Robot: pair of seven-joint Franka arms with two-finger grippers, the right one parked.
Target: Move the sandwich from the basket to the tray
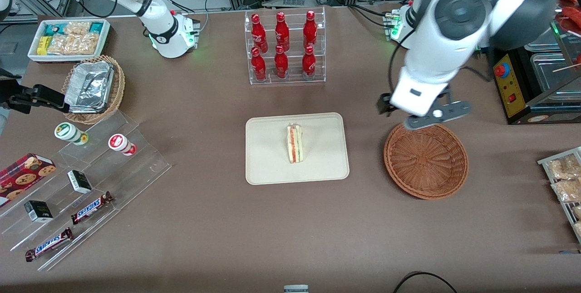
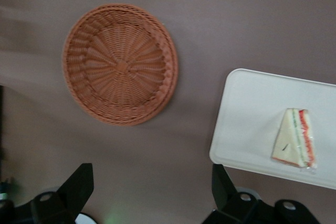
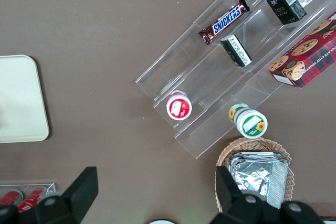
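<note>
- The sandwich [image 1: 295, 143] is seen standing on the tray [image 1: 268, 166], near its middle, with the filling layers upright.
- The basket [image 1: 425, 161] is found beside the tray on the brown worktop [image 1: 218, 220], toward the working arm's end.
- The gripper [image 2: 152, 195] is held above the worktop near the basket, its fingers [image 2: 79, 184] spread apart around nothing.

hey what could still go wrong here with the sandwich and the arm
Little, probably. The sandwich stands on a narrow edge on the tray, so a bump could tip it. The open gripper hangs above the basket's rim; dropping lower, it might catch the wicker and drag the basket.
</note>
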